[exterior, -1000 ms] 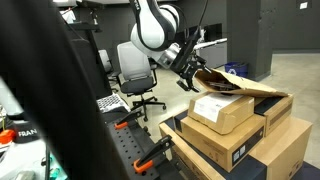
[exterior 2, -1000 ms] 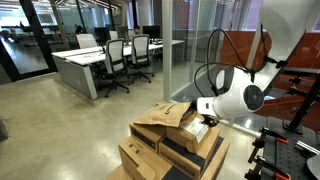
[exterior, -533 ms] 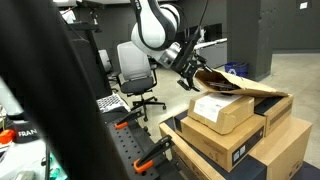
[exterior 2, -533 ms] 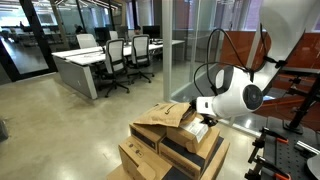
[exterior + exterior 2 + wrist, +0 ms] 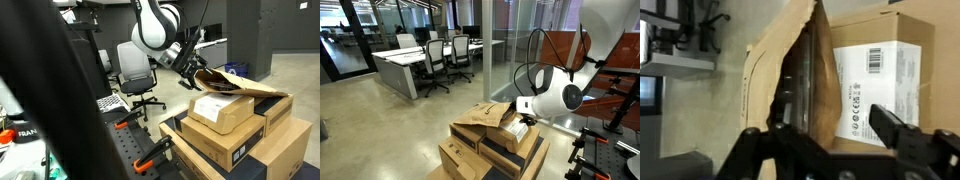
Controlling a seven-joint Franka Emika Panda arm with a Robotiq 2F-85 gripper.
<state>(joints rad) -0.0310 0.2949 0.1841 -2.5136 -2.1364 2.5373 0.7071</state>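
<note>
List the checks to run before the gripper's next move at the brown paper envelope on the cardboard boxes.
1. Jaws apart on the gripper: ok, fingers stand wide.
2. Crumpled brown paper envelope between the fingers: ok, wrist view.
3. Fingers touching the envelope: cannot tell.
4. Brown cardboard box with white label resting on the stack: ok.
5. Stack of cardboard boxes upright: ok.

Stacked cardboard boxes (image 5: 240, 145) bear the rest; on top lie a labelled box (image 5: 222, 108) and a brown envelope (image 5: 240, 86).
</note>
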